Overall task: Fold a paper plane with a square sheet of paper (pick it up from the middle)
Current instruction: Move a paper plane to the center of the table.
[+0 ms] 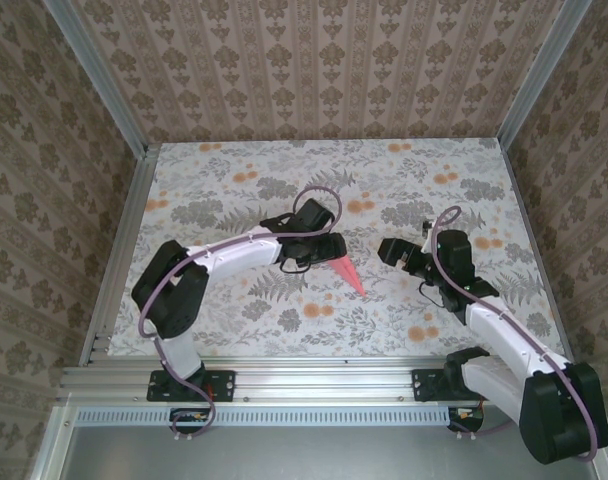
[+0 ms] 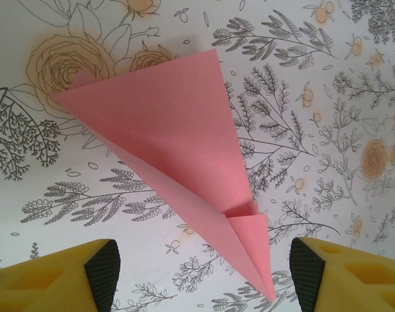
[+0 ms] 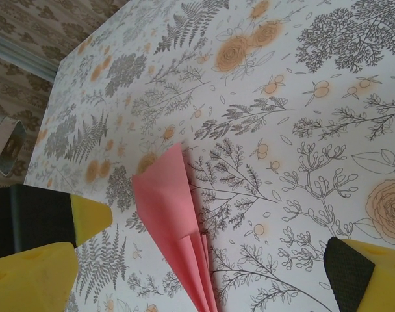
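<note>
Floral-print table (image 1: 234, 190): the surface on which you see everything rest. Left gripper (image 1: 327, 250) and right gripper (image 1: 392, 250): jaws apart on each, nothing held, one on either side of the plane. Paper plane (image 1: 350, 277): a slim salmon-pink dart with layered folds, lying mid-table. From above, the left gripper partly hides it.

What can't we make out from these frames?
- Top view: the left gripper covers the plane's wide end.
- Right wrist view: the bottom edge cuts off the plane's narrow end.
- Left wrist view: the plane's own top fold hides its underside.
- Top view: the right gripper is too small and dark to read its jaws.
</note>
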Controlling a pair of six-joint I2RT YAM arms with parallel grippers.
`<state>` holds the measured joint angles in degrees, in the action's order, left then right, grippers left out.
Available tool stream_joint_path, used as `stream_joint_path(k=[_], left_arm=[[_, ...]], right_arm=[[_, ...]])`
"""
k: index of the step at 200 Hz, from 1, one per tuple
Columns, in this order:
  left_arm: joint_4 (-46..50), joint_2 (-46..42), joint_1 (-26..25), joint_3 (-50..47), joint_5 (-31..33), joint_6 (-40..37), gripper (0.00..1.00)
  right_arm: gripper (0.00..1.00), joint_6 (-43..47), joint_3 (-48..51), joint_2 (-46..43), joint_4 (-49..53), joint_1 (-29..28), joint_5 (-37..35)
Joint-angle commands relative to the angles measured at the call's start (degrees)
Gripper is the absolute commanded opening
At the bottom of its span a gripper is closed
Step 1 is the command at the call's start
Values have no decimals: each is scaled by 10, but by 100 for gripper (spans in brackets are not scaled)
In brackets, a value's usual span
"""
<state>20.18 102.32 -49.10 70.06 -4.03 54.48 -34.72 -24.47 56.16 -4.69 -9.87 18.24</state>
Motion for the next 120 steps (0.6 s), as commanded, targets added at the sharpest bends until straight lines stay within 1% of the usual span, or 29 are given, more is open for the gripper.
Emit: stream_joint_path(k=[1, 22, 58, 80, 101, 120], left_arm=[[10, 18, -1, 9, 10, 30, 72], [0, 27, -1, 6, 6, 41, 72], [2, 56, -1, 31, -12, 40, 70], [5, 63, -1, 41, -13, 40, 64], [8, 69, 1, 44, -13, 39, 63], [10, 72, 1, 46, -16, 38, 55]], right_arm=[[100, -3, 9, 13, -24, 3, 22], [100, -6, 2, 29, -13, 3, 34], [100, -11, 3, 59, -18, 3, 63], [100, -19, -2, 85, -23, 3, 82], [100, -25, -11, 112, -27, 3, 101], [100, -30, -20, 133, -29, 3, 113]])
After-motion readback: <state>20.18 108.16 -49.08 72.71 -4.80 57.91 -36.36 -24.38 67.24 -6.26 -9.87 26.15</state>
